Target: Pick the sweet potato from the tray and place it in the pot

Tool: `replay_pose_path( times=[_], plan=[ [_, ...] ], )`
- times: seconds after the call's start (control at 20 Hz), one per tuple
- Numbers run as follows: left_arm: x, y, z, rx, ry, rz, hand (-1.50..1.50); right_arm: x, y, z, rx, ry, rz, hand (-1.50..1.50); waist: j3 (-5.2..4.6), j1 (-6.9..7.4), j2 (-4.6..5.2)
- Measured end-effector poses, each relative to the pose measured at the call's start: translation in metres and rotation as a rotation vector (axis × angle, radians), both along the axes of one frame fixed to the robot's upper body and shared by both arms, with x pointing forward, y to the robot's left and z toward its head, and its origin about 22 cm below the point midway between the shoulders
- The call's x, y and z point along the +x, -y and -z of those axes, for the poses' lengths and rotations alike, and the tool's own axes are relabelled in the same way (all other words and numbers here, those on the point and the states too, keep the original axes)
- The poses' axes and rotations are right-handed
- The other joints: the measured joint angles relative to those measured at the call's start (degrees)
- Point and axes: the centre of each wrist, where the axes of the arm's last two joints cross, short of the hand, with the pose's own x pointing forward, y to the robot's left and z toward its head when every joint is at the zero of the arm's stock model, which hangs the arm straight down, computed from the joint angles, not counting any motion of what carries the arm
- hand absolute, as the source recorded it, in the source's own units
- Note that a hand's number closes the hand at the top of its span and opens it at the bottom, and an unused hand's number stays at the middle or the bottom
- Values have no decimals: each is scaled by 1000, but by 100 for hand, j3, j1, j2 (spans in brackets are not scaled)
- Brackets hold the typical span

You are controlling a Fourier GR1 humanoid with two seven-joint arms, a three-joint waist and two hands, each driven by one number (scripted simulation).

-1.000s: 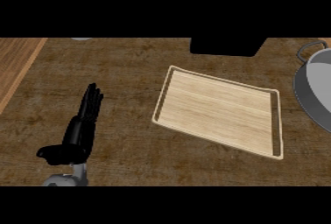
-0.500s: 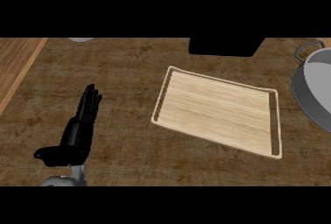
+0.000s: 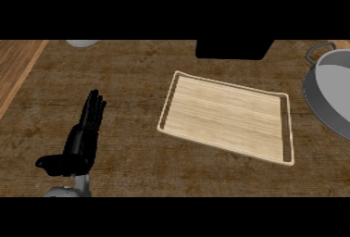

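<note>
Left hand (image 3: 80,139) lay open, fingers straight, on tabletop (image 3: 137,74), wooden tray (image 3: 226,121) beside it, grey pot (image 3: 327,99) cut off at right edge, right hand out of sight.

Dim, even light, faint shadows

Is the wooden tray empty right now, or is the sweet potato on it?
Empty: the tray shows only bare wood inside its rim. No sweet potato is visible anywhere in the head view.
</note>
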Motion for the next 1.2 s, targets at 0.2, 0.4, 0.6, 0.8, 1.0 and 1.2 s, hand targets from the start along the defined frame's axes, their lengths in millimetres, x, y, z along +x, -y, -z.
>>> replay_pose_path(
  times=[0.2, 0.4, 0.6, 0.8, 1.0, 1.2],
  plan=[
    [1, -3, -2, 0, -2, -11, 0, -5, -5, 16, -43, 70, 34, -150, -6, -62, -23],
    [1, -10, 4, 9, -8, -24, 0, -14, -10, 35, -89, 107, 51, -150, -12, -141, -50],
    [-4, -8, 2, 0, -16, -32, 0, -25, -17, 50, -143, 133, 47, -150, -19, -192, -81],
    [-4, -14, 4, 9, -22, -42, 0, -44, -18, 56, -178, 169, 59, -150, -28, -248, -101],
    [-3, -16, 7, 7, -20, -41, 0, -63, -22, 65, -187, 181, 69, -150, -31, -249, -99],
    [-5, -18, 8, 6, -20, -44, 0, -84, -30, 66, -228, 209, 105, -150, -35, -263, -104]
  ],
)
